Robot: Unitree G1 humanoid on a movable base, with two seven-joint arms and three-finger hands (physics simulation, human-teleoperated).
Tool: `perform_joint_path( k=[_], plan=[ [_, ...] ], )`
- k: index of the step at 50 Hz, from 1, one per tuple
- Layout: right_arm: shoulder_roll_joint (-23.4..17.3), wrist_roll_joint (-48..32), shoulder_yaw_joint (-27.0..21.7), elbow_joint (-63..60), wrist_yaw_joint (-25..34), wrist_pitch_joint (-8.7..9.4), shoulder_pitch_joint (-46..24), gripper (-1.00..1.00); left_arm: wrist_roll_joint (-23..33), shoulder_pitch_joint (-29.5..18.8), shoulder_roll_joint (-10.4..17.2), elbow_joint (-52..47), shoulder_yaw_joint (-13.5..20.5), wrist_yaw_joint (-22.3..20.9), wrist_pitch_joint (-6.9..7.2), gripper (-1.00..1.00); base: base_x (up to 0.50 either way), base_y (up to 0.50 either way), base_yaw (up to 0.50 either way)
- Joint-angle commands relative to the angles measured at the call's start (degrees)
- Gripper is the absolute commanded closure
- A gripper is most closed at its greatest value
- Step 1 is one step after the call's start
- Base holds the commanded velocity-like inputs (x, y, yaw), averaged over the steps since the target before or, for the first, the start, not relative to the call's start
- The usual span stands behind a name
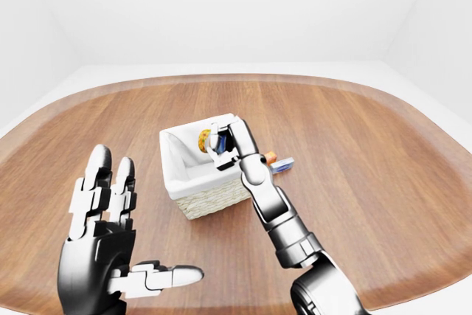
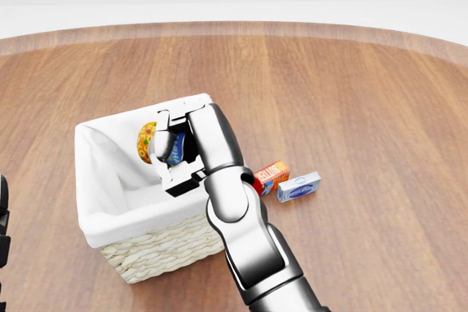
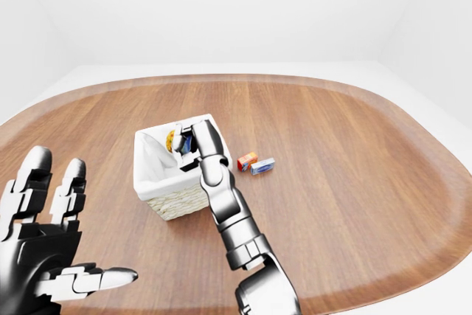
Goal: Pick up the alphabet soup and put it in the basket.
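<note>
The right hand (image 2: 175,153) has its fingers clamped on the alphabet soup (image 2: 150,141) above the white-lined basket (image 2: 110,235). Its yellow and blue label is unreadable. The left hand (image 1: 103,256) hovers, fingers spread.

A small red-orange box (image 2: 271,176) and a small blue-and-white box (image 2: 298,187) were seen lying just beside each other on a round wooden table (image 2: 365,93), surrounded by plain white walls (image 1: 236,5).
</note>
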Motion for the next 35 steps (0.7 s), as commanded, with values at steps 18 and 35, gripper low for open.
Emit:
perform_joint_path(
  k=[18,35],
  plan=[
    [1.7,-1.8,0.4,6.7,-3.5,0.0,-1.9,1.0,-0.8,0.2,-1.1,-1.0,1.3,-1.5,0.52,-1.0,0.0,0.0,0.0],
    [3.0,-3.6,1.5,2.1,-2.5,0.0,-0.1,1.0,-1.1,0.8,-1.6,-1.4,1.4,-2.0,0.37,-1.0,0.0,0.0,0.0]
  ],
)
